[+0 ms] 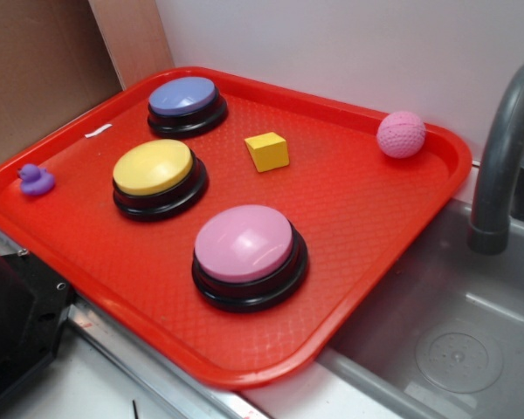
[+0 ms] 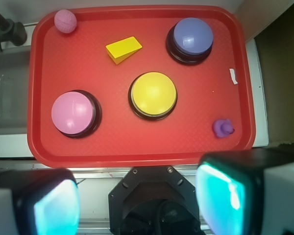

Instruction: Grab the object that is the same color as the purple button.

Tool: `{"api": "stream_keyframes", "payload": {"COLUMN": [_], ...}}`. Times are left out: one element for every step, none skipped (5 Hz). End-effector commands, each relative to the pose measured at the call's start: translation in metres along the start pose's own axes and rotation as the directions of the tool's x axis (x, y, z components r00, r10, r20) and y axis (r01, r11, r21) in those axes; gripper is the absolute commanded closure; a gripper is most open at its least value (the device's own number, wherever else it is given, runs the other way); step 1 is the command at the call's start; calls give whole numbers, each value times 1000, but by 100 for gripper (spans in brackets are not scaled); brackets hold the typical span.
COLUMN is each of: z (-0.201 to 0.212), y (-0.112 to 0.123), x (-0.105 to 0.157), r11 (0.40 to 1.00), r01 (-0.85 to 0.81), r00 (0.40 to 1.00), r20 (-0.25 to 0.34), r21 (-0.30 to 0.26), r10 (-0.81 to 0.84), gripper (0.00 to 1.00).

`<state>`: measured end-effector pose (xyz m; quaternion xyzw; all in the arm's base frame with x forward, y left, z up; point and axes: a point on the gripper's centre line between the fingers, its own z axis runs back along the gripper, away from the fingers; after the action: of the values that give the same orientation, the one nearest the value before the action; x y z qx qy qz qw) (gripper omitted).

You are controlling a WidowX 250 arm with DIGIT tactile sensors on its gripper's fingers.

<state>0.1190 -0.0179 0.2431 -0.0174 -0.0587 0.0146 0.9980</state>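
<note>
A tiny purple rubber duck [image 1: 36,180] sits at the left end of the red tray [image 1: 358,218]; the wrist view shows it [image 2: 223,128] near the tray's lower right corner. The purple button [image 1: 187,104] stands at the tray's far side, at the upper right in the wrist view [image 2: 191,39]. My gripper [image 2: 137,203] hangs high above the tray's near edge, open and empty, with its teal pads [image 2: 220,196] wide apart. The gripper does not show in the exterior view.
A yellow-topped button [image 1: 157,175] and a pink-topped button [image 1: 247,253] stand on the tray, with a yellow wedge [image 1: 267,150] and a pink knitted ball [image 1: 401,133]. A grey sink [image 1: 454,340] with a tap [image 1: 502,157] lies to the right. The robot base [image 2: 154,200] sits below the tray.
</note>
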Motion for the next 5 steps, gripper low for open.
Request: {"api": "stream_keyframes", "payload": {"z": [0, -30, -50, -70, -85], "y": [0, 49, 87, 120, 138], "x": [0, 11, 16, 6, -12], "r11": [1000, 996, 984, 932, 831], "r01": [0, -78, -169, -341, -523], "r00": [1000, 995, 981, 937, 850], "r20": [0, -58, -84, -37, 44], "r21": [0, 42, 50, 123, 188], "r10": [0, 80, 173, 347, 525], "gripper": [0, 0, 0, 0, 0]}}
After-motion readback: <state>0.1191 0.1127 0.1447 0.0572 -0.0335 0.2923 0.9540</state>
